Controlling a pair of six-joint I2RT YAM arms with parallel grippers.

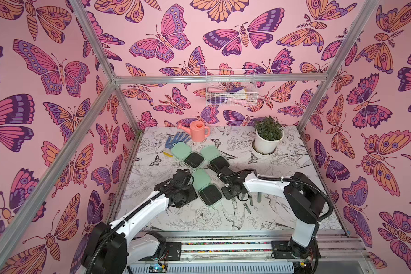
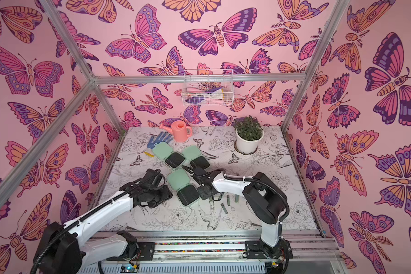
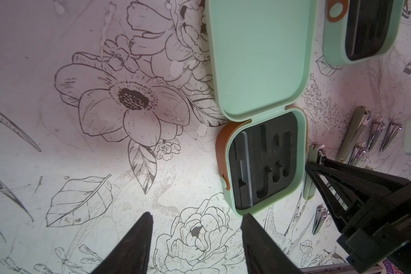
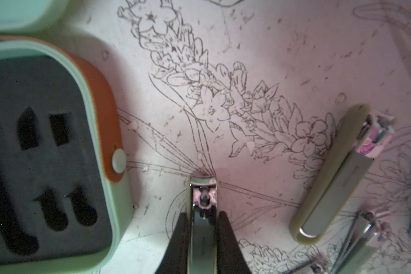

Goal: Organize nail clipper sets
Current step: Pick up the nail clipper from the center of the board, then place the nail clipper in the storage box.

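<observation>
A: Where does the clipper sit relative to the jaws?

B: Right between them. The small clipper [image 4: 203, 239] looks to lie on the table [image 1: 282, 213], its long axis in line with the right gripper [image 4: 203, 214] and its head pointing away from the wrist. Both fingers [image 4: 226, 237] press its narrow sides, so I'd call that a clamp across the width.

A: And where should it go?

B: Left, I'd judge. The near case [image 1: 210, 195] lies open just beside it, with its right wall roughly parallel to the clipper. The foam slots [image 4: 57, 213] on that side are empty.

A: Is anything between them?

B: Only the tray's raised rim with the orange strap [image 4: 105, 113]. The clipper would need lifting over that rather than sliding. The lid [image 1: 201, 179] lies flat on the far side, out of the path.

A: And the other arm?

B: The left gripper [image 3: 197, 214] hangs left of that same case over bare table. Its jaws are spread with nothing between them. The right arm is plainly nearer.

A: Any crowding?

B: A bigger clipper [image 4: 337, 180] lies to the right, apart from the gripped one, with loose tools [image 1: 251, 202] around it. Two more open cases [image 1: 193, 158] sit farther back. The glove [image 1: 177, 140], watering can [image 1: 198, 130] and potted plant [image 1: 268, 137] are well apart at the far edge.
</observation>
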